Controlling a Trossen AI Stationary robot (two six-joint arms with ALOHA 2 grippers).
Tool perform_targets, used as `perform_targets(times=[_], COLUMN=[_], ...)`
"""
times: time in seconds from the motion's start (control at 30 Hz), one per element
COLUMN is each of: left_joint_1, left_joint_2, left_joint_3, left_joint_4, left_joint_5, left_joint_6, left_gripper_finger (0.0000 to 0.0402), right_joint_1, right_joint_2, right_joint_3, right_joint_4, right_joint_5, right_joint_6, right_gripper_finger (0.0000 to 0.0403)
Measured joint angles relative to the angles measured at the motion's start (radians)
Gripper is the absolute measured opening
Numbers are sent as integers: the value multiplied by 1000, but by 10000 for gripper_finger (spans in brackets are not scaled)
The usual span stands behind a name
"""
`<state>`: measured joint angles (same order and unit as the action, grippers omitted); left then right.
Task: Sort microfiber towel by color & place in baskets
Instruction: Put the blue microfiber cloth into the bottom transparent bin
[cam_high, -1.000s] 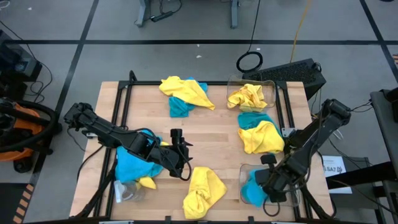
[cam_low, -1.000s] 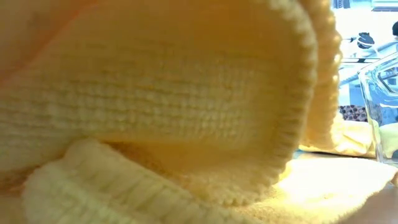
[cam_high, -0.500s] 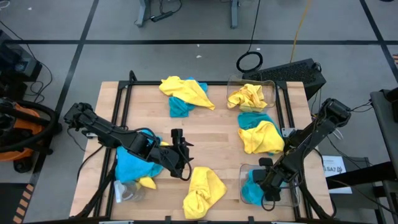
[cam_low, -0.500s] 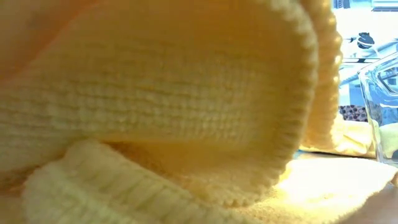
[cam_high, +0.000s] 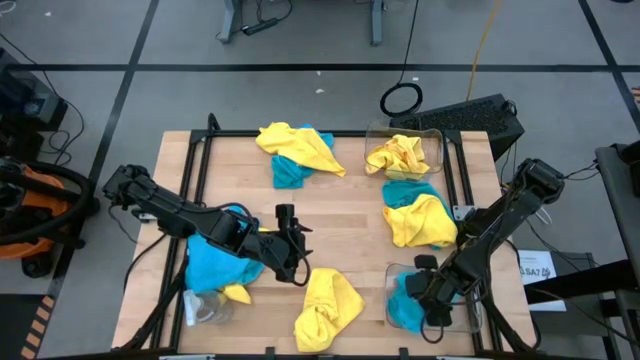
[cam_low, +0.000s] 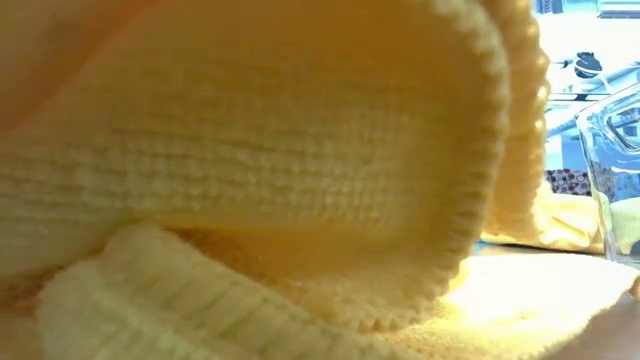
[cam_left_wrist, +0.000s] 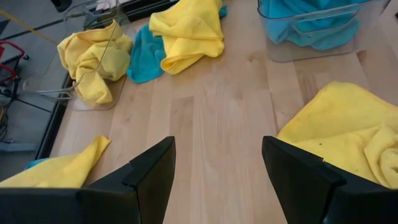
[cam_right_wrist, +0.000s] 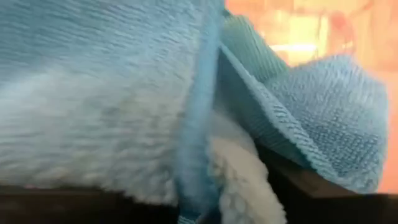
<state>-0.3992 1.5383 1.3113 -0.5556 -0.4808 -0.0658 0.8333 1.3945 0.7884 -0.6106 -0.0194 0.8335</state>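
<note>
- The high and left wrist views show both baskets: near basket holding a turquoise towel, with the right gripper lowered into it; far basket holding a yellow one.
- Right wrist view fills with turquoise cloth (that gripper's spread: cannot tell).
- Left gripper hovers spread above bare bench.
- A yellow towel blocks the low view.

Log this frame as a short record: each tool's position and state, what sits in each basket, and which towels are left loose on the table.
left tool: open, empty, over bare wood mid-table
right tool: down in the near basket, pressed into blue towel; grip unclear
near basket: blue towel
far basket: yellow towel
loose towels: yellow-and-blue pile at far edge; yellow-and-blue pile between the baskets; yellow towel at near edge; blue pile under the left arm
</note>
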Motion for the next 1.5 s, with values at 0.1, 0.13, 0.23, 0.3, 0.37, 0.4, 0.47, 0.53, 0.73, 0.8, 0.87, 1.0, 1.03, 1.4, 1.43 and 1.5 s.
perform_targets(times=[0.1, 0.13, 0.23, 0.3, 0.37, 0.4, 0.47, 0.53, 0.73, 0.8, 0.87, 1.0, 1.03, 1.4, 1.43, 1.5], left_joint_1=[1, 1, 1, 1, 1, 1, 1, 0, 0, 0, 0, 0, 0, 0, 0, 0], left_joint_2=[0, 0, 0, 0, 0, 0, 0, 0, 0, 0, 0, 0, 0, 0, 0, 0], left_joint_3=[0, 0, 0, 0, 0, 0, 0, 0, 0, 0, 0, 0, 0, 0, 0, 0], left_joint_4=[0, 0, 0, 0, 0, 0, 0, 0, -3, -4, -4, -5, -6, -7, -8, -8], left_joint_5=[0, 0, 0, 0, 0, 0, 0, 1, 1, 1, 1, 1, 1, 1, 1, 1], left_joint_6=[0, 0, 0, -3, -5, -5, -5, -6, -6, -6, -6, -6, -6, -2, 0, 0], left_gripper_finger=[247, 247, 247, 247, 247, 247, 247, 247, 247, 247, 247, 247, 247, 247, 247, 247], right_joint_1=[0, 0, 0, 0, 0, 0, 0, 0, 0, 0, 0, 0, 0, -1, -1, -1], right_joint_2=[0, 0, 0, 0, 0, 0, 0, 0, 0, 0, 0, 0, 0, 0, 0, -1], right_joint_3=[65, 90, 163, 206, 241, 253, 273, 278, 255, 236, 211, 140, 119, -75, -79, -79], right_joint_4=[-63, -90, -164, -208, -254, -275, -308, -314, -309, -303, -277, -179, -153, 63, 63, 63], right_joint_5=[34, 45, 71, 78, 78, 77, 77, 74, 66, 60, 44, 43, 43, 20, 19, 16], right_joint_6=[-30, -40, -60, -68, -68, -67, -63, -63, -64, -62, -61, -59, -52, 32, 41, 44], right_gripper_finger=[191, 195, 200, 200, 200, 200, 195, 184, 105, 69, 30, 11, 13, 7, 10, 19])
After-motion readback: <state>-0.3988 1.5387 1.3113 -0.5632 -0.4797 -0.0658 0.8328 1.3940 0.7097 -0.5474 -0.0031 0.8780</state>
